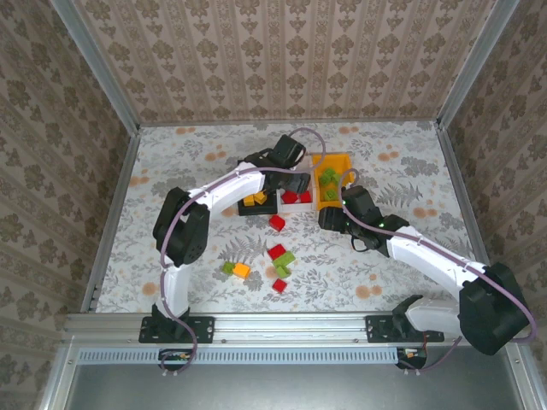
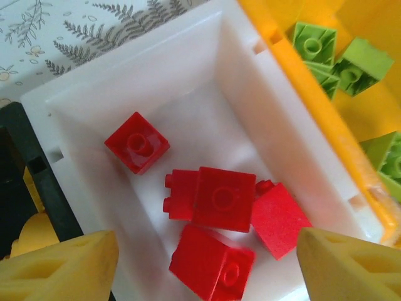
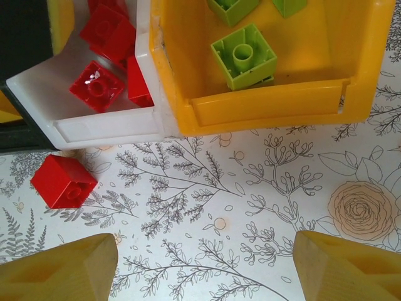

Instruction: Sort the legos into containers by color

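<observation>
1. We saw the three containers standing side by side near the middle of the desk [image 3: 250, 207]. The black bin [image 2: 47, 194] was on the left, the white bin [image 2: 131, 63] in the middle and the orange-yellow bin [image 3: 263, 103] on the right, its far end reaching farther back than the others.
2. The left gripper [image 2: 207, 251] hung over the white bin. Its jaws were spread wide and nothing was between them.
3. Five red legos [image 2: 223, 199] lay on the white bin's floor beneath that gripper, four bunched together and one a little apart on the far side.
4. The black bin held orange-yellow legos [image 1: 255, 199], and the orange-yellow bin held lime green legos [image 3: 244, 56].
5. The right gripper [image 3: 205, 251] hovered over bare desk just on the near side of the orange-yellow bin. Its jaws were also wide apart and gripped nothing.
6. A loose red brick [image 3: 63, 180] sat on the desk just near of the white bin, left of the right gripper.
7. Nearer to the arm bases lay a small cluster: a red brick [image 1: 277, 251] touching a green brick [image 1: 288, 256], then a second green brick [image 1: 282, 270] and a second red brick [image 1: 279, 284].
8. Left of that cluster, a green piece [image 1: 228, 268] and an orange piece [image 1: 242, 270] lay touching each other.
</observation>
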You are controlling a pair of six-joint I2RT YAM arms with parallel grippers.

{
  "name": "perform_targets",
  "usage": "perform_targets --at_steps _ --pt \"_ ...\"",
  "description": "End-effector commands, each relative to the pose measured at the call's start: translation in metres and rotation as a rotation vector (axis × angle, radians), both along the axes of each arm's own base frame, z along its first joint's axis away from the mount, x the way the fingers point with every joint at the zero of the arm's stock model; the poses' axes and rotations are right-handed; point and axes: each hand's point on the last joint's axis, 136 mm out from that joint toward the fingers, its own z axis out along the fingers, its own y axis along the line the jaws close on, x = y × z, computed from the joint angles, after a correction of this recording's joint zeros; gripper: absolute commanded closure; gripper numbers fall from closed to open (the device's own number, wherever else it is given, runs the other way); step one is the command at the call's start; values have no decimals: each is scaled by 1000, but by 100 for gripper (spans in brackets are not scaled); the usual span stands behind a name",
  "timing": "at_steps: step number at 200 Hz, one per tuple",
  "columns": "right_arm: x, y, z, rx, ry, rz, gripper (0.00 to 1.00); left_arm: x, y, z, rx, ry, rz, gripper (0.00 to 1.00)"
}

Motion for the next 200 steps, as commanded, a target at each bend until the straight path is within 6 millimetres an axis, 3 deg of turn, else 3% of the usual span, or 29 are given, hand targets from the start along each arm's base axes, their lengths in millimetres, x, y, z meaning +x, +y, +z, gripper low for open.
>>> perform_targets --at_steps 1,20,36,51,82,115,148,179,200 --pt "-1 3 13 29 -25 5 24 -14 2 63 -93 -82 -20 17" --pt "-4 4 14 38 -26 12 24 -44 10 84 -149 -99 -42 10" --pt "-5 3 13 36 -26 12 24 -78 20 81 -157 -75 -63 6" --pt "-6 2 11 34 -24 12 24 -112 35 68 -140 -31 -68 2" --pt "-7 3 6 32 -17 15 24 -178 78 19 -76 102 -31 0" --pt "-7 3 1 29 -9 15 24 -228 121 -23 -20 219 37 0" --pt "-6 4 1 28 -10 17 24 -250 148 -48 45 247 80 0" --pt "-7 5 2 29 -12 21 24 -245 162 -62 116 214 118 3" --pt "-7 3 4 22 -17 19 24 -241 157 -65 119 206 100 10"
